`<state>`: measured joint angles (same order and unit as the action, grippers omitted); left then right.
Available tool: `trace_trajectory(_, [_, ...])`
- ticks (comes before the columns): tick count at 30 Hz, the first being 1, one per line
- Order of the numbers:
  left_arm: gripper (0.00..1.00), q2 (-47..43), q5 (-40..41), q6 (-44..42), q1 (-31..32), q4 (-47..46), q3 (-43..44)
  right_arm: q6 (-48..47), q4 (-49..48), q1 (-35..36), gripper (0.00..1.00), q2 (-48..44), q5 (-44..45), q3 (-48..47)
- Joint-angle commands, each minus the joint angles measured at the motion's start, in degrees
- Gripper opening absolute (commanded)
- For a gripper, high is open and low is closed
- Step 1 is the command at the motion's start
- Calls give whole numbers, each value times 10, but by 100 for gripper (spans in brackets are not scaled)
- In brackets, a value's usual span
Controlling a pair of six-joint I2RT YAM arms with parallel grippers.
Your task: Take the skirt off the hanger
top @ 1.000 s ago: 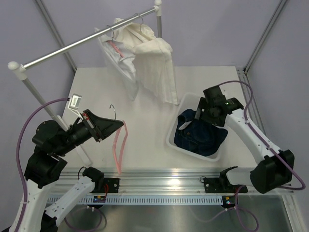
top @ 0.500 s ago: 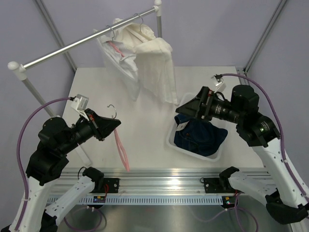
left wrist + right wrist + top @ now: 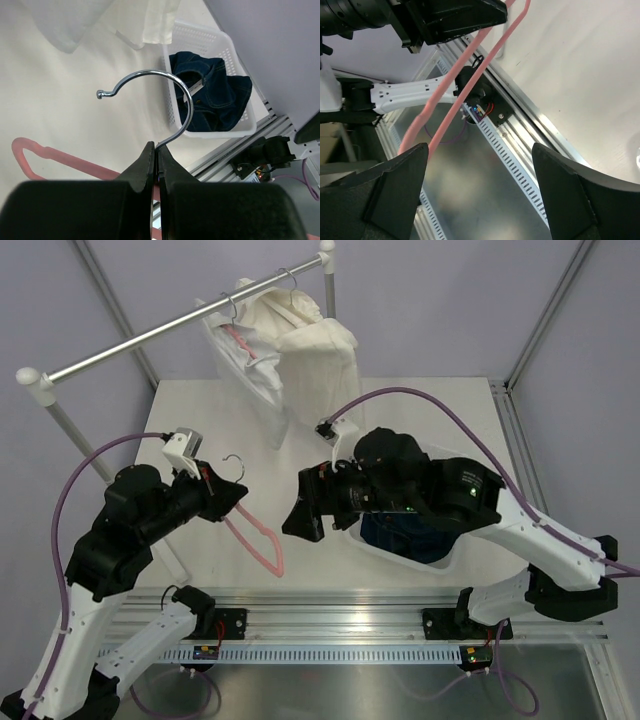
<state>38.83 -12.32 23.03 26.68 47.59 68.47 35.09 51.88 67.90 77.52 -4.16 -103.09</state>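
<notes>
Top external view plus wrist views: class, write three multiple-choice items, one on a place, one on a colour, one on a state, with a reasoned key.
1. What colour is the hanger in the left end effector? A) white B) pink C) blue
2. Where is the denim skirt? A) in the white basket B) on the hanger C) in the left end effector
3. How is the right end effector? A) shut on the hanger B) shut on the skirt C) open, empty
Answers: 1 B, its bar is pink; 2 A, it lies inside the basket; 3 C, its fingers stand wide apart.
</notes>
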Motion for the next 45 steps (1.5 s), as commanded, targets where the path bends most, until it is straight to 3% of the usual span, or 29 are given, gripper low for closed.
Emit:
trace_trajectory(1, [0,-3,26,-19,-1,0,25,-48,56,46,91,52,111,-72])
trace_trajectory(7, [0,1,35,-18,-1,6,26,-52,90,104,89,83,168,-122])
trace_trajectory(17, [0,-4,35,-20,-1,5,16,-37,88,121,86,69,249,-112])
trace_trajectory(23, [0,-5,43,-26,-1,12,17,-56,137,134,86,79,323,-175])
trace_trajectory(45, [0,21,72,-41,-1,31,45,-64,126,196,77,163,232,-240])
